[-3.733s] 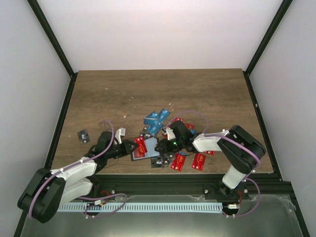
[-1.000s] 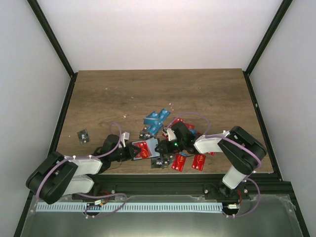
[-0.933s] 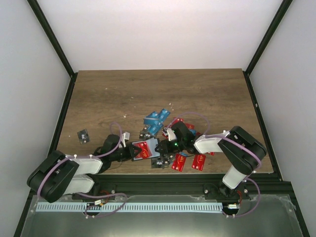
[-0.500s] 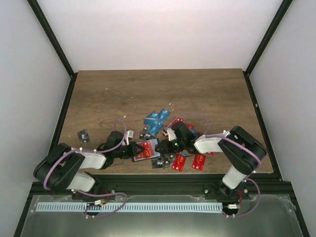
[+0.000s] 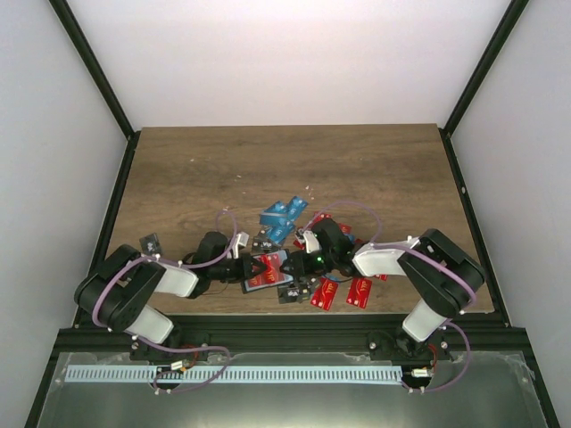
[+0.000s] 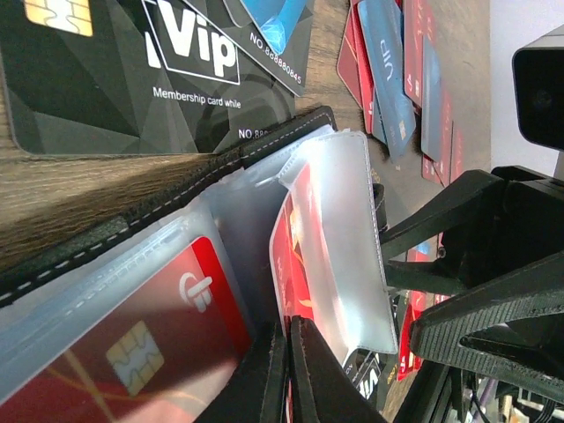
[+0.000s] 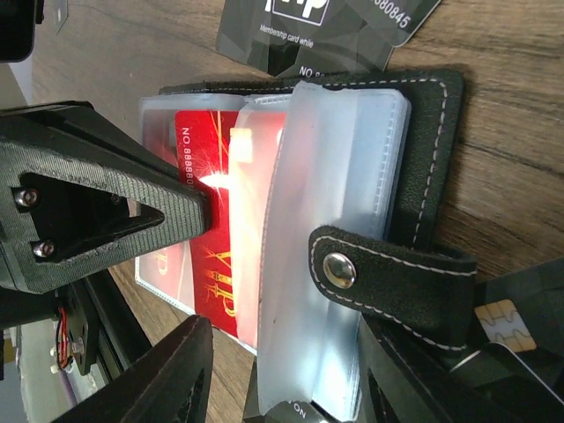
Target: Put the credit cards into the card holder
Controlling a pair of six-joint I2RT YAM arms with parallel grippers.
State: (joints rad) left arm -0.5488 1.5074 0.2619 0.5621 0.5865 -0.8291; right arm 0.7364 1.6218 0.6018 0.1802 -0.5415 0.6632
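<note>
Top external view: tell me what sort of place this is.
Probably a robot lab test cell: bare white walls in a black frame, a left arm and right arm bolted at a wooden table, loose credit cards beside a card holder.

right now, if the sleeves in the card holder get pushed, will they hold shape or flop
Likely floppy: the clear sleeves bow and fan open unevenly. Probably slick too, since they look glossy, so the red card in the left gripper may slide in easily. The card holder itself looks stiffer, a stitched cover lying flat.
</note>
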